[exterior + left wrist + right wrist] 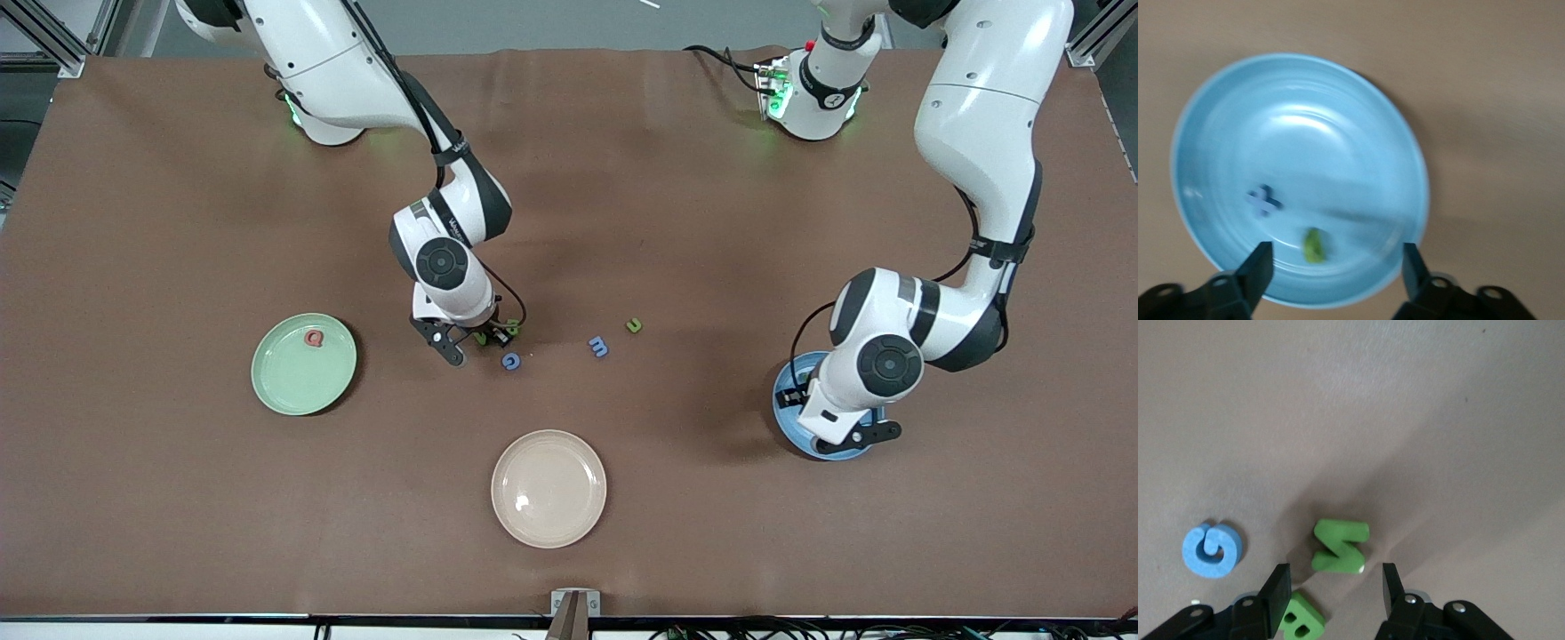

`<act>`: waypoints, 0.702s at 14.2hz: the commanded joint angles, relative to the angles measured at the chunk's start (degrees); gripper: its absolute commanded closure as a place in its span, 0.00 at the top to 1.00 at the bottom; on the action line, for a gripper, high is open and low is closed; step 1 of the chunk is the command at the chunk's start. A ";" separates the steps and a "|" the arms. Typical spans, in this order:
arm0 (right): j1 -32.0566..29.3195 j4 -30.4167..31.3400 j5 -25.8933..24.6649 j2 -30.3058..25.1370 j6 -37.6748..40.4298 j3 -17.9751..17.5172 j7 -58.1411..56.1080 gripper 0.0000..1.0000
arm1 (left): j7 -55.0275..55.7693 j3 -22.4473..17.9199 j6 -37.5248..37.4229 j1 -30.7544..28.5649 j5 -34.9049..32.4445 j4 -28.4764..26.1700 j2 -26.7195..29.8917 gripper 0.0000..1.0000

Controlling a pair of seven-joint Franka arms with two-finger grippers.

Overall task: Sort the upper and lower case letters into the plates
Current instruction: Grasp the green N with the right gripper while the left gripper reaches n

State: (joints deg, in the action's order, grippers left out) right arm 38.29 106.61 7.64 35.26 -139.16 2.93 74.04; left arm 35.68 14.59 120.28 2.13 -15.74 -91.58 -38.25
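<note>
The mint green plate [298, 378] lies toward the right arm's end and holds a red Q [314, 338]. The blue plate [782, 416] lies toward the left arm's end, largely hidden by the left arm. In the left wrist view the blue plate [1298, 133] holds a purple-blue letter [1263, 200] and a small green letter [1315, 245]. My left gripper [840, 436] [1337, 267] is open and empty over that plate. My right gripper [476, 340] [1333, 590] is open, low over a green N [1340, 547] and a green B [1300, 620]. A blue G [510, 361] [1212, 551] lies beside them.
A blue m [598, 347] and a green u [634, 325] lie on the brown table between the two grippers. A cream-beige plate [548, 488] sits nearer to the front camera, mid-table.
</note>
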 commanded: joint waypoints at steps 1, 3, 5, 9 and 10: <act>0.65 2.28 -2.62 -1.69 -0.94 0.41 1.46 0.56 | 5.52 3.50 -0.31 0.51 -0.08 -2.81 2.30 1.00; 0.30 2.28 -4.21 -1.51 -1.64 0.41 1.37 0.56 | 11.40 6.75 -0.22 0.60 -0.16 -3.08 2.22 1.00; 0.12 2.28 -5.35 -1.42 -2.08 0.41 1.37 0.56 | 15.80 8.78 0.30 1.47 -0.16 -3.95 2.13 1.00; -0.23 2.28 -6.85 -1.34 -2.17 0.49 1.37 0.52 | 25.47 9.05 6.78 5.25 -0.86 -7.81 2.31 0.99; -0.23 2.28 -6.85 -1.34 -2.08 0.49 1.37 0.46 | 27.50 9.05 8.81 6.56 -0.87 -8.61 2.31 0.96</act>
State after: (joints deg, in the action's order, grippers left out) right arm 38.44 107.19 2.17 35.26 -140.61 3.73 74.10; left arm 59.00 23.78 125.16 7.25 -15.75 -96.61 -37.81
